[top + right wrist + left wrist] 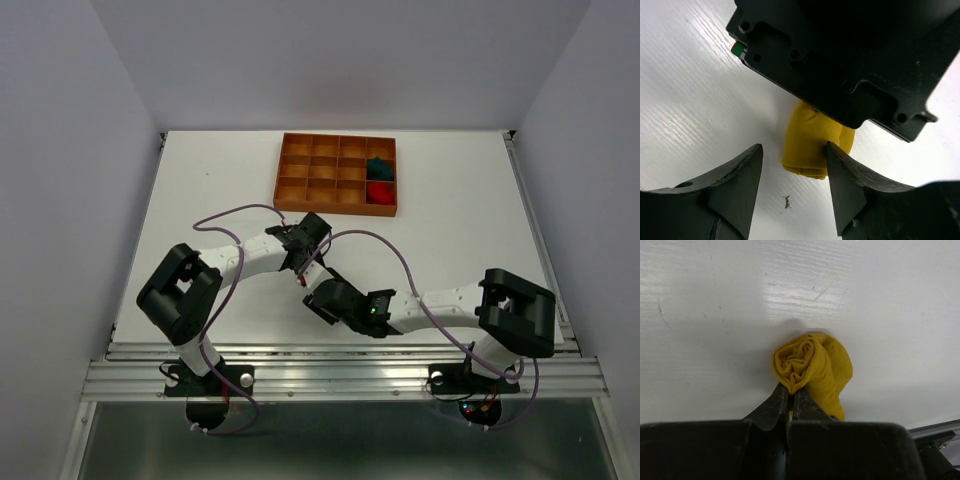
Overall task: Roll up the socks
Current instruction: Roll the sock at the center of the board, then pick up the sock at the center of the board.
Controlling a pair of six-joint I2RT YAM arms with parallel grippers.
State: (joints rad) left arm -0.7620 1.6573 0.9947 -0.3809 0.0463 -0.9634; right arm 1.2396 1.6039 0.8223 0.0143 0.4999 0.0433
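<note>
While left claw (790,401) pinches the edge of the soft, light-looking yellow sock roll (812,367), right claw (794,150), spread, should squeeze its middle.

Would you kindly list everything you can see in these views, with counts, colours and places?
table: one, white, beneath everything
tray: one, orange-brown, compartmented, far centre of the table
teal sock: one, dark teal, bundled in a right-column tray compartment
red sock: one, red, in the compartment just nearer than the teal one
yellow sock: one, yellow, rolled, on the table between the arms
left fingers: two, black, shut on the yellow sock
right fingers: two, black, open beside the yellow sock
</note>
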